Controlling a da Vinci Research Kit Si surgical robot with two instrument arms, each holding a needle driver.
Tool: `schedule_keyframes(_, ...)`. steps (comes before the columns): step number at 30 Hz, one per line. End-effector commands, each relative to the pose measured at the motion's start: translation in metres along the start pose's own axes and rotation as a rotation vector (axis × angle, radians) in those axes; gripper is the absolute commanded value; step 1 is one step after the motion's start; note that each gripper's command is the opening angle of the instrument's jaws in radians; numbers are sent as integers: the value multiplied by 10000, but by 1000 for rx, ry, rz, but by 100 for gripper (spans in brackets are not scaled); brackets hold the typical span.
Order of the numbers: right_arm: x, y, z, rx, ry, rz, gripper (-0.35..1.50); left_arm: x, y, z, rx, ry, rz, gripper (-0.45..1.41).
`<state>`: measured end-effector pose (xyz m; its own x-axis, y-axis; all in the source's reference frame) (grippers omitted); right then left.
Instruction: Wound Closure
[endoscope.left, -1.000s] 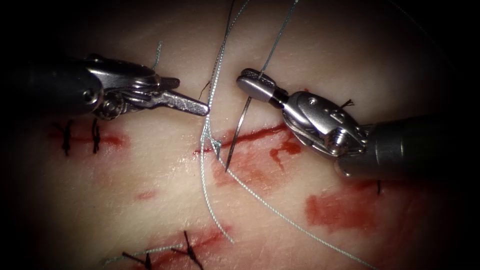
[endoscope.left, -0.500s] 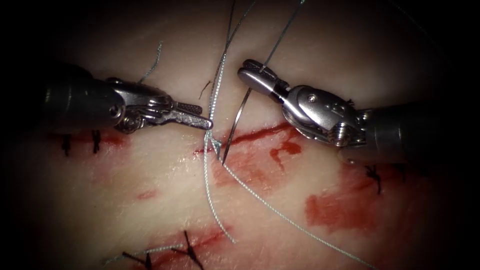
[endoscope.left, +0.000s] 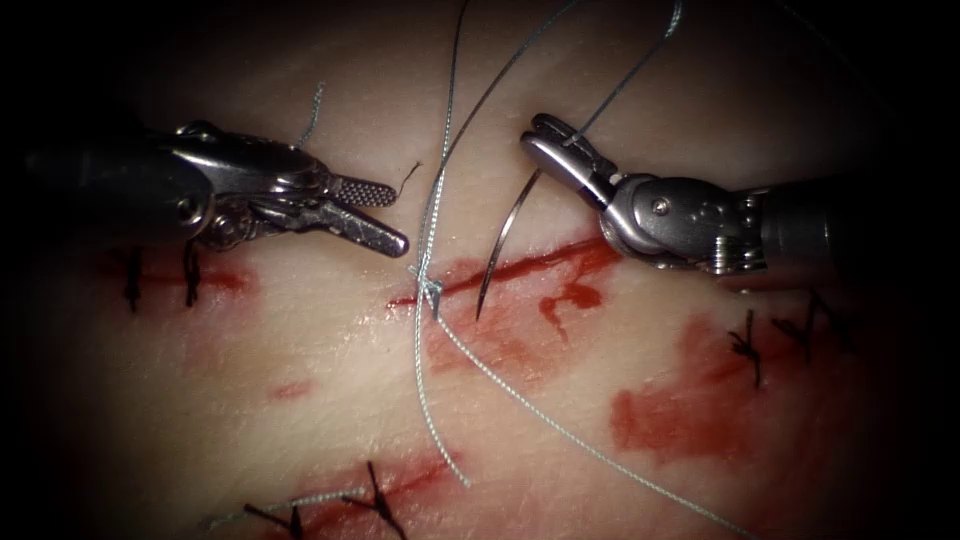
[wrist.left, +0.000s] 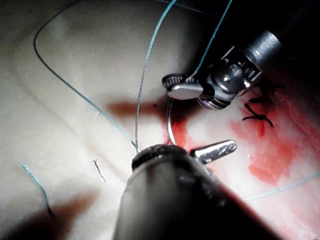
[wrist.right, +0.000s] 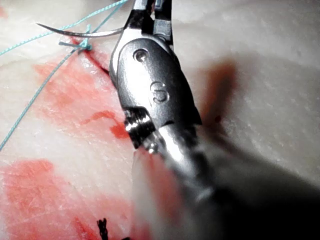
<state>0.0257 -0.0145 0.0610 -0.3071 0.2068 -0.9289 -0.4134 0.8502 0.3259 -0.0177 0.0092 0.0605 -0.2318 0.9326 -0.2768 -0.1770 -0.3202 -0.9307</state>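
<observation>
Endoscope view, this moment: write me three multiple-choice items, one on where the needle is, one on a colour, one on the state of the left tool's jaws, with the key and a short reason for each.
1. Where is the needle?
A. Lying loose on the tissue
B. Held by the right tool near its thread end, out of the tissue
C. Held by the left tool

2. What colour are the finished stitches in the tissue?
A. Dark, near black
B. White
C. Yellow

3. How do the left tool's jaws stand?
A. Shut on the thread
B. Shut on the needle
C. Open, holding nothing

Key: 1 B, the needle hangs from the right tool's jaws with its tip free above the cut. 2 A, the knots read dark against the pale tissue. 3 C, the two jaws stand apart, with the thread passing just beyond their tips.
</observation>
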Motion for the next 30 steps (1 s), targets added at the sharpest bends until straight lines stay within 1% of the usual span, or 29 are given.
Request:
schedule_keyframes(1, -11, 7, 2, -9, -10, 16, -35, 1, 2, 8, -4, 5, 19, 110)
schedule_keyframes(5, -10, 19, 3, -14, -14, 20, -35, -3, 24, 20, -76, -40, 88, 106)
schedule_keyframes(6, -10, 22, 1, -44, -16, 22, -35, -9, 29, 25, -99, -59, 100, 98)
schedule_keyframes(7, -11, 24, 0, -51, -15, 18, -35, -10, 29, 26, -103, -62, 106, 95)
schedule_keyframes(9, -14, 28, 1, -1, -10, 7, -35, -11, 26, 25, -99, -61, 117, 88)
schedule_keyframes(11, -18, 32, 2, 69, 4, -21, -35, -11, 19, 21, -77, -45, 122, 85)
schedule_keyframes(13, -22, 38, 2, 140, 35, -77, -35, -14, 8, 15, -38, -44, 128, 76)
schedule_keyframes(15, -29, 40, -1, 180, 64, -119, -35, -20, -5, 10, 7, -68, 139, 61)
schedule_keyframes(17, -35, 39, -4, 215, 85, -144, -35, -25, -17, 7, 44, -98, 148, 59)
schedule_keyframes(18, -37, 38, -4, 240, 108, -167, -35, -29, -24, 9, 72, -117, 154, 49)
schedule_keyframes(20, -39, 35, -3, 283, 135, -220, -35, -35, -34, 13, 102, -141, 163, 41)
schedule_keyframes(24, -41, 27, 6, 348, 178, -325, -35, -48, -48, 22, 143, -164, 181, 43)
schedule_keyframes(29, -42, 22, 17, 350, 266, -403, -35, -56, -58, 28, 163, -159, 197, 51)
schedule_keyframes(30, -41, 21, 19, 354, 272, -420, -35, -56, -58, 28, 171, -153, 198, 48)
